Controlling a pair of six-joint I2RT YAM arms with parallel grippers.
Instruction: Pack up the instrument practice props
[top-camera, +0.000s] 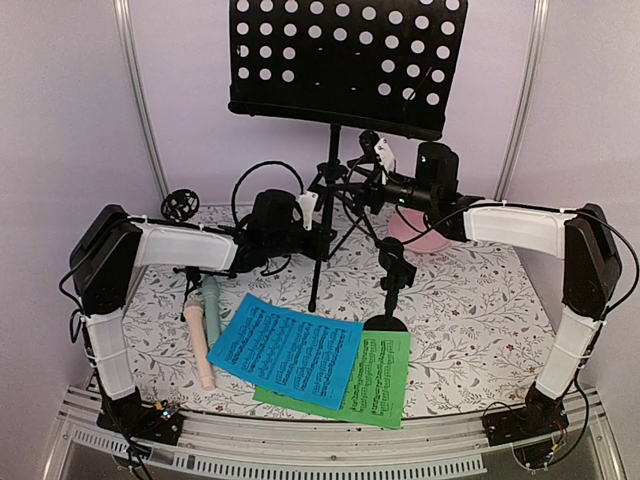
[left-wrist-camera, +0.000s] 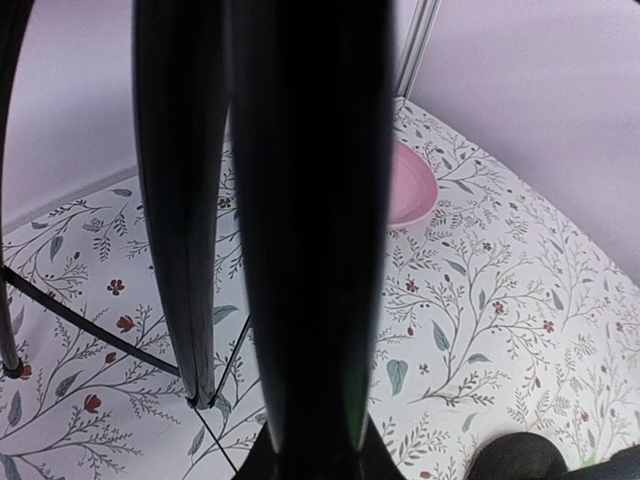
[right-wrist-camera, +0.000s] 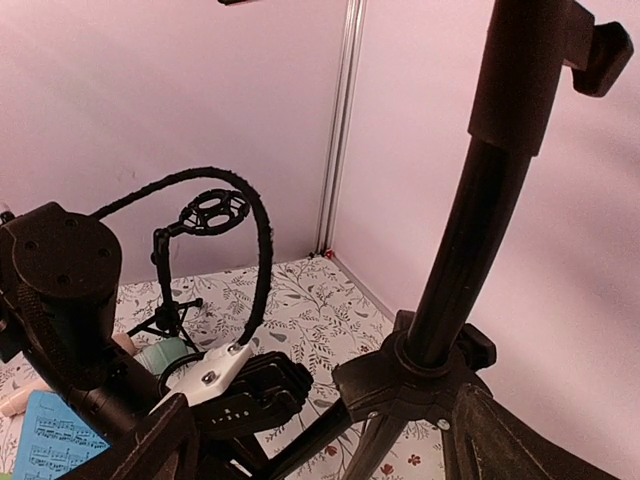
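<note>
Music stand: rigid, likely top-heavy, tips easily.
Hold: pole, between left gripper fingers.
Left gripper: closed on the stand.

A matt black finish, metal by its look, is being shown by the perforated music rack; its pole is being seen as smooth with a dull sheen. The blue sheet and green sheet are being recorded as thin matt paper, the mint microphone and pink microphone as smooth plastic, the pink plate as smooth and faintly glossy, the table covering as matt print.
</note>
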